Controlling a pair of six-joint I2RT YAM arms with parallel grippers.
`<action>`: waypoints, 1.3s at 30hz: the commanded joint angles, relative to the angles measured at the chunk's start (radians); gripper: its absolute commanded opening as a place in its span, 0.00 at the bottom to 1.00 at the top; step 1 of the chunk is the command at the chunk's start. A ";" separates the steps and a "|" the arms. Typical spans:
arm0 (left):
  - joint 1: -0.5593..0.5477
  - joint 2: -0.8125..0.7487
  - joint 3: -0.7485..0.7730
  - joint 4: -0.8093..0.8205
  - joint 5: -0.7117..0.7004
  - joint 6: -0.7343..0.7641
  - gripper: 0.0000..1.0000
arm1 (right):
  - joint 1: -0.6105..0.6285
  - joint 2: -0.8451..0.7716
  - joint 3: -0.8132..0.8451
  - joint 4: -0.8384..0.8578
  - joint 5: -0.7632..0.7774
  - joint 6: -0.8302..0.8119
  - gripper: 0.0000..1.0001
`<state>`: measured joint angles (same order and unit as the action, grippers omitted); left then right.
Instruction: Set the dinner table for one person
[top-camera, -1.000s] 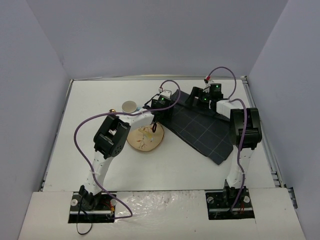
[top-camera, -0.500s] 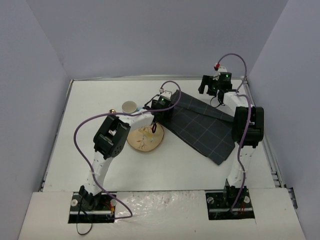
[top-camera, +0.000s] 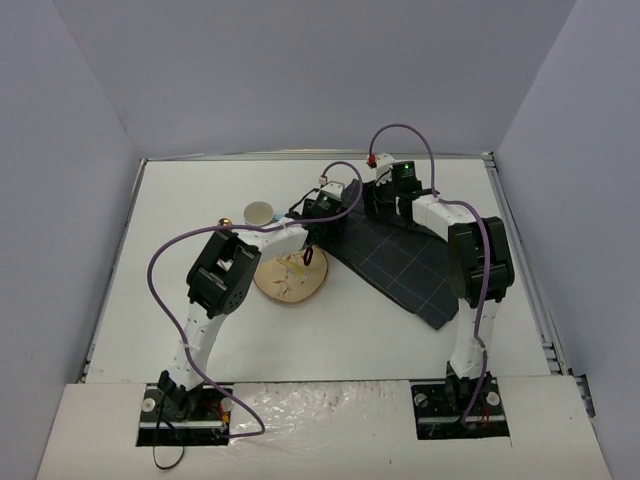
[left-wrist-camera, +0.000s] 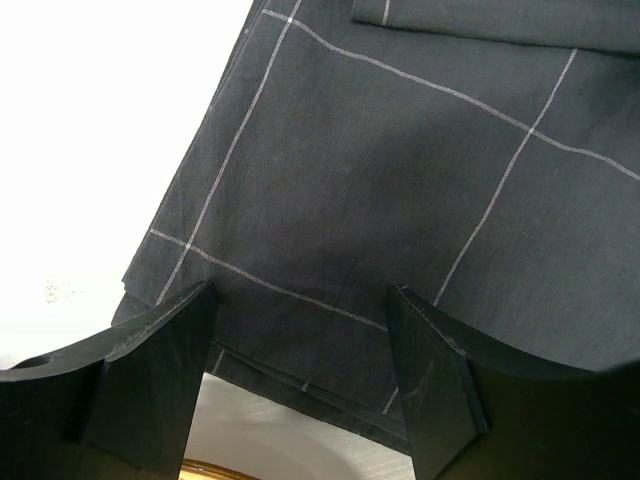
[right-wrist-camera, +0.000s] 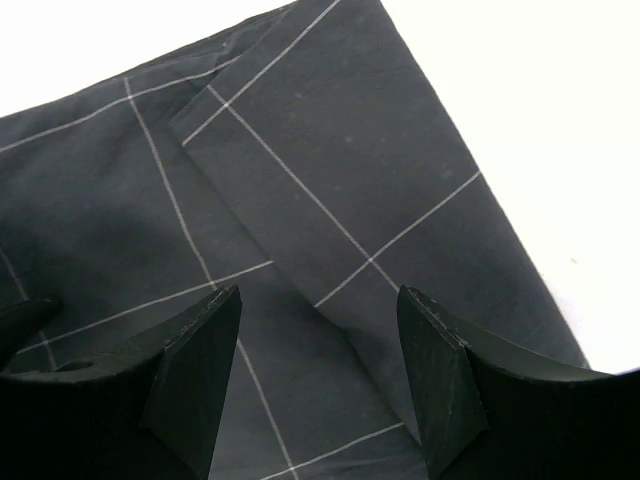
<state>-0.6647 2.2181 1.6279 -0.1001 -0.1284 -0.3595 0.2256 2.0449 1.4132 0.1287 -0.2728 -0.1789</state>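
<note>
A dark grey checked cloth lies on the white dinner table, running from the centre back toward the right front. My left gripper is open over the cloth's left end; the left wrist view shows the cloth between and beyond the fingers, with its folded edge below. My right gripper is open over the cloth's far end; the right wrist view shows a folded-over flap of cloth ahead of the fingers. A round wooden plate lies left of the cloth.
A small cup stands behind the wooden plate. A small round dark object sits left of the cup. A painted pattern is on the wooden plate. The table has a thin metal rim and grey walls around it.
My right gripper swung to the back right corner, then moved left to the cloth's far end near the left gripper. The cloth's far end shifted. The left arm stayed put.
</note>
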 joint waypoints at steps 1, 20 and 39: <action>0.004 -0.037 -0.018 -0.097 0.027 -0.009 0.63 | 0.021 -0.018 0.019 0.015 0.077 -0.070 0.60; 0.004 -0.033 -0.023 -0.115 0.023 -0.004 0.63 | 0.040 0.083 0.078 -0.019 0.166 -0.116 0.30; 0.005 -0.032 -0.042 -0.122 0.026 -0.006 0.63 | -0.073 0.116 0.308 -0.053 0.316 -0.135 0.00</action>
<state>-0.6647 2.2177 1.6253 -0.1028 -0.1287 -0.3553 0.2065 2.1474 1.5707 0.0515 -0.0642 -0.2973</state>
